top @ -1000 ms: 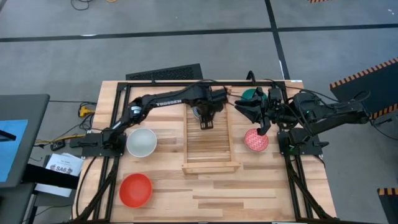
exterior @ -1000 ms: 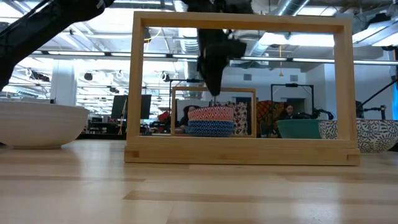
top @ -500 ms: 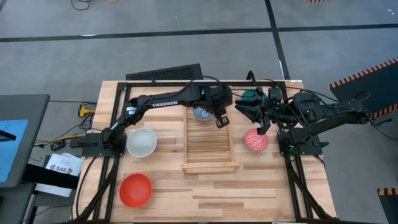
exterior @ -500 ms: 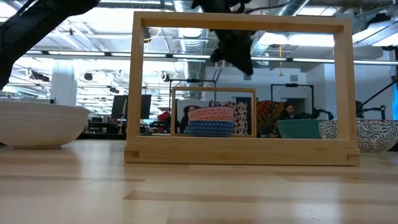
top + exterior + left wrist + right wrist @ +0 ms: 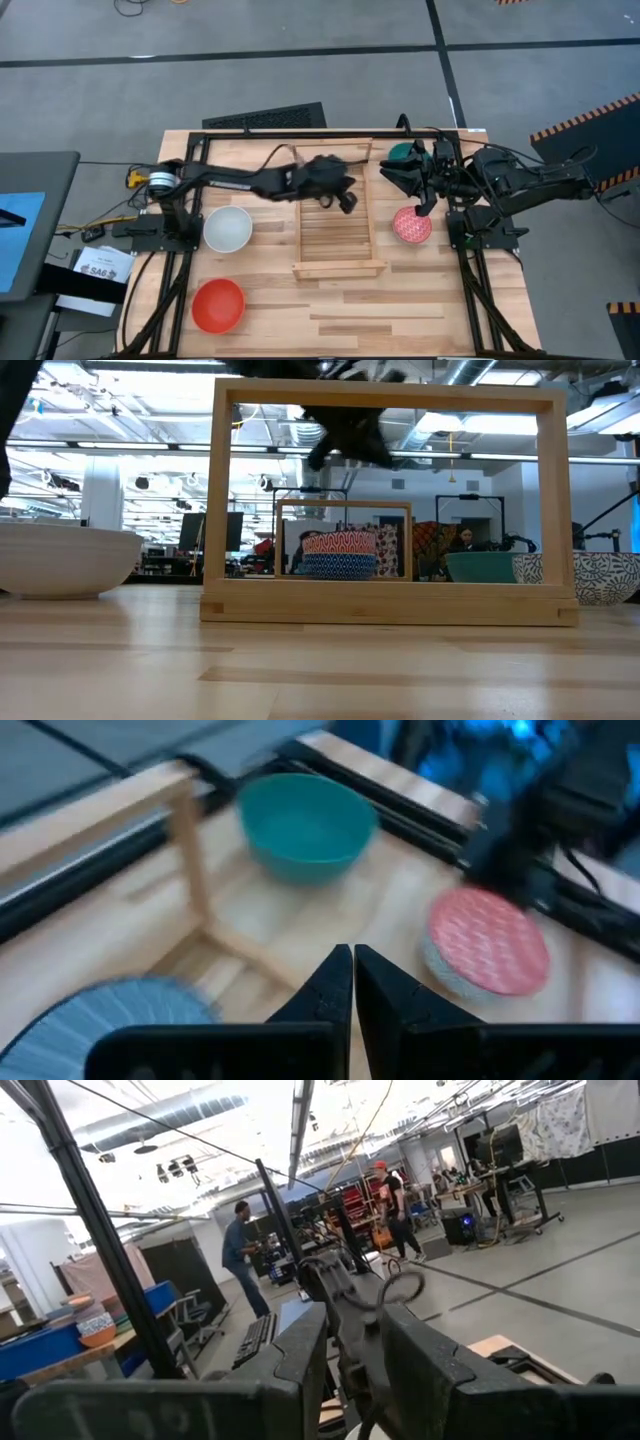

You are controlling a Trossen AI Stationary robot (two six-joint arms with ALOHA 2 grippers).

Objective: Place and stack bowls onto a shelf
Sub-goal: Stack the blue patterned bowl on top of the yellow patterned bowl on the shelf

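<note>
The shelf (image 5: 338, 240) lies lengthwise at the table's middle. The blue-patterned bowl (image 5: 110, 1010) stands on the shelf's far end (image 5: 340, 555); my left arm hides it from above. My left gripper (image 5: 345, 203) hovers shut above the shelf (image 5: 352, 975), just right of that bowl. The pink speckled bowl (image 5: 412, 225) and the teal bowl (image 5: 405, 152) stand on the table right of the shelf. The white bowl (image 5: 228, 228) and the red bowl (image 5: 218, 305) stand to its left. My right gripper (image 5: 410, 190) hangs open between the teal and pink bowls (image 5: 355, 1370).
Black frame rails (image 5: 330, 133) run along the table's far edge and both sides. A black grille (image 5: 265, 117) lies beyond the far edge. People stand in the room behind (image 5: 240, 1250). Bare wood (image 5: 400, 320) lies in front of the shelf.
My left gripper has shut, risen from just above the blue-patterned bowl and swung a little toward the right. Its arm has risen and stretched out from the table's left. The bowl stays on the shelf's far end.
</note>
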